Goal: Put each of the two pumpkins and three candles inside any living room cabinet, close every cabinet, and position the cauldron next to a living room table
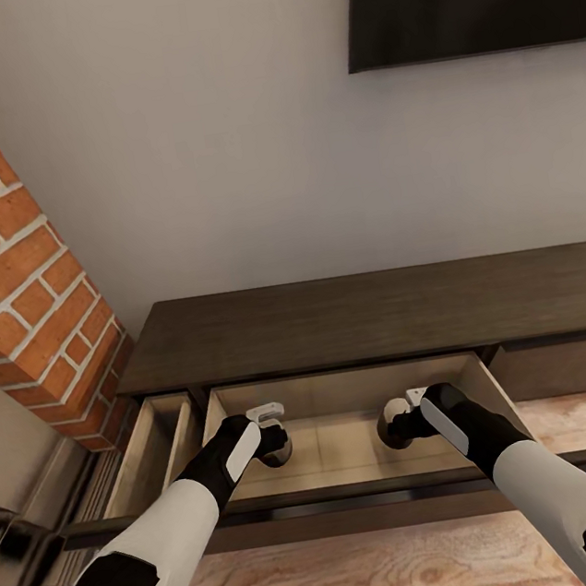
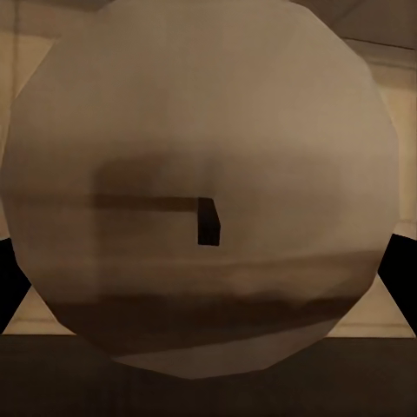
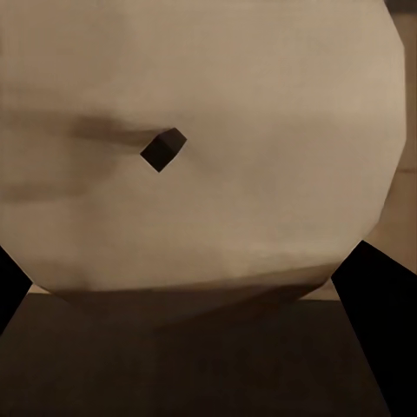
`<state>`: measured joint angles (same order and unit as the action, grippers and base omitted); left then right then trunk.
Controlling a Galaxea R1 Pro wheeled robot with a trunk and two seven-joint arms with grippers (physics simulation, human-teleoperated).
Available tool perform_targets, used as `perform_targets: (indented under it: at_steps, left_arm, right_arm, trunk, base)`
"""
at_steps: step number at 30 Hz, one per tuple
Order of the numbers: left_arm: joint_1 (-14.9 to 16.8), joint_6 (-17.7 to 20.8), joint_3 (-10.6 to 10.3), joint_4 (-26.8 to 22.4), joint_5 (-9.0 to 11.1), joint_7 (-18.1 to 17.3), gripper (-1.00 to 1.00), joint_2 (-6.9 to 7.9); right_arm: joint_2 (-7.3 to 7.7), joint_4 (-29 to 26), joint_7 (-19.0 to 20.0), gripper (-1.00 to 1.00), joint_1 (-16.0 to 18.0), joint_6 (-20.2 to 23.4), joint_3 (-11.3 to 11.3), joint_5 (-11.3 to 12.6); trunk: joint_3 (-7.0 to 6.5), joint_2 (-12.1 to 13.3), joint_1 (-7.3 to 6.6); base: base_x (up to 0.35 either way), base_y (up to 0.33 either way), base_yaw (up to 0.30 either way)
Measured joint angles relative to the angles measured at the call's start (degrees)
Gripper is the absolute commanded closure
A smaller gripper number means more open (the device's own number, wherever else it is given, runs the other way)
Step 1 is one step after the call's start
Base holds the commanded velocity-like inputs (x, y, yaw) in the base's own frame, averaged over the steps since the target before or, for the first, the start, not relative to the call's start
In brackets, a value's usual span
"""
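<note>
Over the open cabinet drawer [image 1: 351, 443]: left gripper [image 1: 274, 437] and right gripper [image 1: 397, 423], each pinching one candle [image 2: 204, 187] [image 3: 200, 148] directly above its pale bottom.

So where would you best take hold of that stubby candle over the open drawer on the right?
By its curved side wall, coming in from the wick end. The candle is a short plain cylinder, so fingers on opposite sides hold steadily; the flat end gives nothing to pinch. The right end effector seems to straddle it this way.
</note>
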<state>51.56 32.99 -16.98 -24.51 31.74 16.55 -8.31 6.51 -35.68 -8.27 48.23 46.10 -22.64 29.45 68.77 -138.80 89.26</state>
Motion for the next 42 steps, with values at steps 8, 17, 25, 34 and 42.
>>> perform_targets:
  at_steps: [8,17,25,34,42]
  left_arm:
    - [0.0,0.0,0.0,0.0,0.0,0.0,1.0,0.0]
    - [0.0,0.0,0.0,0.0,0.0,0.0,1.0,0.0]
    - [0.0,0.0,0.0,0.0,0.1,0.0,1.0,0.0]
    - [0.0,0.0,0.0,0.0,0.1,0.0,1.0,0.0]
    - [0.0,0.0,0.0,0.0,0.1,0.0,1.0,0.0]
  right_arm:
    - [0.0,0.0,0.0,1.0,0.0,0.0,-0.1,-0.1]
    - [0.0,0.0,-0.1,1.0,0.0,0.0,-0.1,-0.1]
    - [0.0,0.0,-0.1,1.0,0.0,0.0,-0.1,-0.1]
    - [0.0,0.0,-0.1,1.0,0.0,0.0,-0.1,-0.1]
    - [0.0,0.0,-0.1,1.0,0.0,0.0,-0.1,-0.1]
  trunk:
    - [0.01,0.0,0.0]
    - [0.01,0.0,0.0]
    - [0.01,0.0,0.0]
    - [0.01,0.0,0.0]
    - [0.01,0.0,0.0]
  base:
    - [0.0,0.0,0.0]
    - [0.0,0.0,0.0]
    - [0.0,0.0,0.0]
    - [0.0,0.0,0.0]
    - [0.0,0.0,0.0]
